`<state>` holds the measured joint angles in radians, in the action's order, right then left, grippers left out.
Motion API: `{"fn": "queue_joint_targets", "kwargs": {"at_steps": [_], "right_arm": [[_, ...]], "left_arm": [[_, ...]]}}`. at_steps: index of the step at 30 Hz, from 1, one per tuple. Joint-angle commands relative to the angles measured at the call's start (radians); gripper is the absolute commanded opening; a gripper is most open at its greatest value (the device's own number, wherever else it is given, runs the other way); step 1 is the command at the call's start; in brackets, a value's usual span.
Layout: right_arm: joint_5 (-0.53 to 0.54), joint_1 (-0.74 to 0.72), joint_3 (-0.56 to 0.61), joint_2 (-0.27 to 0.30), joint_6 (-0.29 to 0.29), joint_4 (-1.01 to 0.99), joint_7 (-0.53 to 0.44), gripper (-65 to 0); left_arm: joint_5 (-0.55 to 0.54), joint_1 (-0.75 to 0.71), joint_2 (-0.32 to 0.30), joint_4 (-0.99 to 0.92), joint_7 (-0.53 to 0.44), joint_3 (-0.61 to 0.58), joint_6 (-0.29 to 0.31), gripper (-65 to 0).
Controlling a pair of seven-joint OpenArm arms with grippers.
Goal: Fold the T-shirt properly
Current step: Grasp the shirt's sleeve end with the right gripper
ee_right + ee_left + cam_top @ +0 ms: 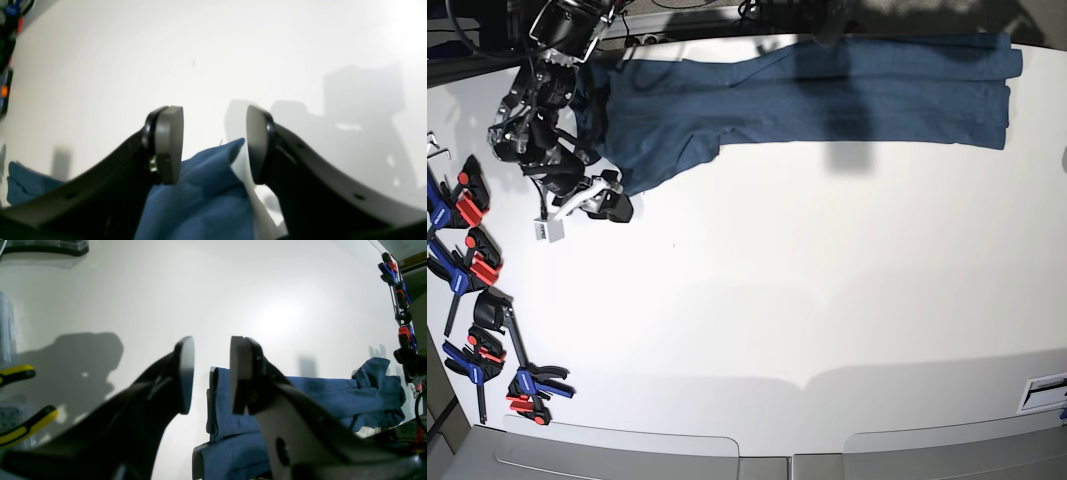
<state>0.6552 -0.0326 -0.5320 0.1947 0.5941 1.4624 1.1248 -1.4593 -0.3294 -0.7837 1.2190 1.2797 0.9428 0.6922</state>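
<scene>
t-shirt folded into a long band along the top edge of the white surface [827, 280]

the dark blue t-shirt [827, 95] spans the top of the base view. right pincer [215, 145] stands wide apart over a cloth corner, gripping nothing. left pincer [211, 375] is parted and empty, above the band's end. clamps [472, 270] line the left edge.

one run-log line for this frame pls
T-shirt: folded strip, far table edge | right gripper: open over shirt corner | left gripper: open, empty
</scene>
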Motion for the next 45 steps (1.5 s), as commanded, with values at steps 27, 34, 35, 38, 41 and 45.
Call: {"fn": "queue_joint_targets", "kwargs": {"at_steps": [27, 34, 35, 38, 41, 45], "right_arm": [[-0.015, -0.042, -0.003, 0.013, -0.101, -0.132, 0.023, -37.0], [0.083, -0.042, -0.003, 0.013, -0.093, -0.148, 0.055, -37.0], [0.082, -0.042, -0.003, 0.013, -0.092, -0.148, 0.056, -37.0], [0.082, -0.042, -0.003, 0.013, -0.093, -0.148, 0.061, -37.0], [0.083, -0.042, -0.003, 0.013, -0.093, -0.148, 0.062, -37.0], [0.130, -0.043, -0.003, 0.013, -0.067, -0.148, 0.078, -37.0]], "left_arm": [[-0.024, 0.002, 0.010, 0.014, -0.024, 0.010, 0.006, -48.6], [-0.024, 0.002, 0.010, 0.014, -0.024, 0.010, 0.006, -48.6], [-0.024, 0.002, 0.010, 0.014, -0.024, 0.010, 0.006, -48.6], [-0.024, 0.002, 0.010, 0.014, -0.024, 0.010, 0.006, -48.6], [-0.024, 0.002, 0.010, 0.014, -0.024, 0.010, 0.006, -48.6], [-0.024, 0.002, 0.010, 0.014, -0.024, 0.010, 0.006, -48.6]]}}
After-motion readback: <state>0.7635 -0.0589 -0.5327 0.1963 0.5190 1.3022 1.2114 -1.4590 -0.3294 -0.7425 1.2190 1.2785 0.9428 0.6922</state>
